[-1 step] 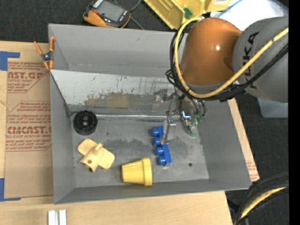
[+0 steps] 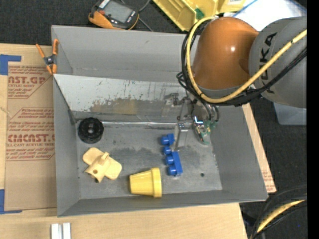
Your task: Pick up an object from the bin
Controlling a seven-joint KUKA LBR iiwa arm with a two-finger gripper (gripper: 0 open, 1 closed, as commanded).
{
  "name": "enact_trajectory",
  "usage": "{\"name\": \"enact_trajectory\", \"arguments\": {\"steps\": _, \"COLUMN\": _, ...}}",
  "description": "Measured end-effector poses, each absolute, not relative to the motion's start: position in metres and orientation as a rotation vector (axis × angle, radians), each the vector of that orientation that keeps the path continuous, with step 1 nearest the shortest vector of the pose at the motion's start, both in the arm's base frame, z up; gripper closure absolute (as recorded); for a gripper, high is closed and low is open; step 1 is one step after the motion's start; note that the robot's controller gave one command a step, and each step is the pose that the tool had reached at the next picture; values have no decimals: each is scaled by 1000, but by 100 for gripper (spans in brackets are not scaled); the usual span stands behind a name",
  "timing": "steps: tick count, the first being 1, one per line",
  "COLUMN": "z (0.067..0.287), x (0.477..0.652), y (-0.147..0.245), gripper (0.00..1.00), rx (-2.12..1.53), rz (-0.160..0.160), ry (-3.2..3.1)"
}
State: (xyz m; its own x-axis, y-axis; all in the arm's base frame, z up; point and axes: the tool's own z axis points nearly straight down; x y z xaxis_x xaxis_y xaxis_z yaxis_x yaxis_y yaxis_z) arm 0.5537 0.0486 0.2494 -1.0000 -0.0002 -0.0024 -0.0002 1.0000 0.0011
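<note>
My gripper (image 2: 193, 133) hangs under the orange wrist cover in the right half of the bin, low over the floor. Its two fingers stand apart, open, with nothing between them. The left finger (image 2: 181, 136) comes down right beside the upper end of a blue knobbly piece (image 2: 171, 156), a short chain of rounded lumps lying on the floor and running toward the front. Whether that finger touches the blue piece I cannot tell. A yellow cone-shaped cup (image 2: 145, 182) lies on its side near the front wall, to the lower left of the blue piece.
A pale yellow flat toy part (image 2: 101, 165) lies at the front left. A black round disc (image 2: 90, 128) sits against the left side. The arm and its cables cover the bin's right rear corner.
</note>
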Motion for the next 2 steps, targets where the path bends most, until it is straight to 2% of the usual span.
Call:
{"name": "enact_trajectory", "arguments": {"steps": 1, "z": 148, "x": 522, "y": 73, "gripper": 0, "rx": -393, "rz": 1, "ry": 3114}}
{"name": "enact_trajectory", "arguments": {"steps": 2, "z": 160, "x": 509, "y": 92, "gripper": 0, "rx": -358, "rz": 3, "ry": 3110}}
